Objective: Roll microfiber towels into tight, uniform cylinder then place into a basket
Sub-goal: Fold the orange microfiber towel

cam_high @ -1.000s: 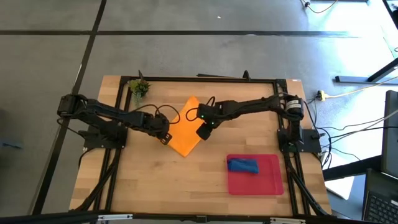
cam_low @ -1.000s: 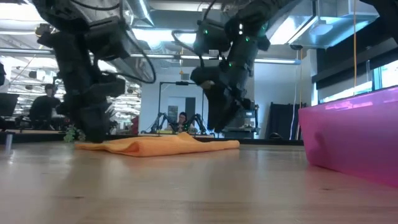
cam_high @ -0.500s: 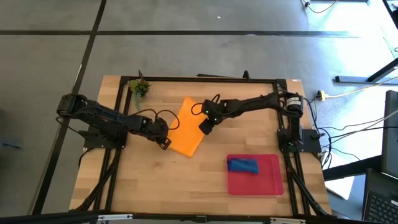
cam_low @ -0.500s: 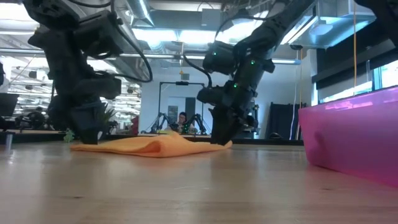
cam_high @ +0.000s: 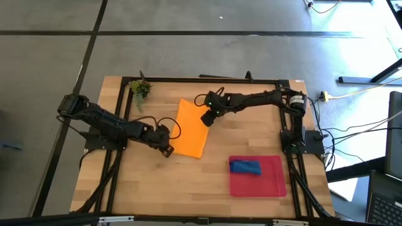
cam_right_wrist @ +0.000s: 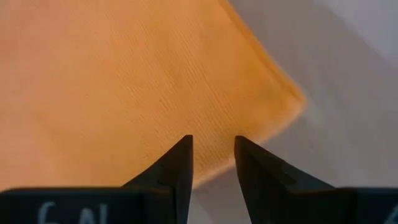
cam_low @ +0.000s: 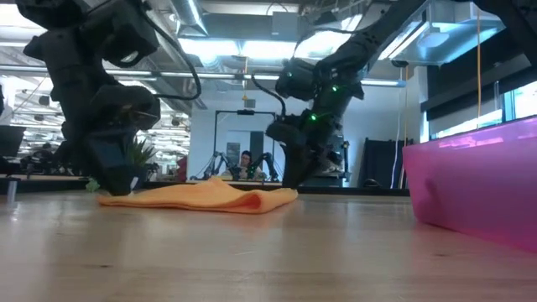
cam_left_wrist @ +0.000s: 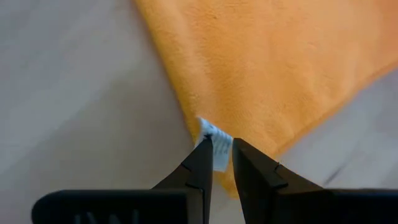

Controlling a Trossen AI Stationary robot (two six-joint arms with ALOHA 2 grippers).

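The left gripper (cam_left_wrist: 222, 163) has its two dark fingers drawn to a narrow gap, and in that gap sits the small white label at the corner of the bright orange microfiber cloth (cam_left_wrist: 273, 68); the fingers pinch the cloth by that corner. The tips and the bit of fabric between them are partly hidden by the fingers themselves, so how much cloth is caught cannot be made out.

The right gripper (cam_right_wrist: 213, 163) also stands narrow, its fingers set at the edge of the same orange cloth near another corner. The left finger (cam_right_wrist: 177, 165) overlaps the fabric and the gap lies over its rim, but whether the cloth is truly clamped there cannot be told.

From above, the orange cloth (cam_high: 190, 127) lies spread flat as a slanted rectangle in the middle of the light wooden table (cam_high: 151, 182), with the left gripper (cam_high: 166, 149) at its near left corner and the right gripper (cam_high: 205, 120) at its far right edge. In the low view the cloth (cam_low: 197, 197) shows a soft ridge toward its right end.

Well apart from both grippers, the flat red plastic tray (cam_high: 269, 186) rests toward the table's near right, holding the rolled blue cloth (cam_high: 245, 166). In the low view only one wall of the tray (cam_low: 474, 180) shows, cut off by the picture's edge.
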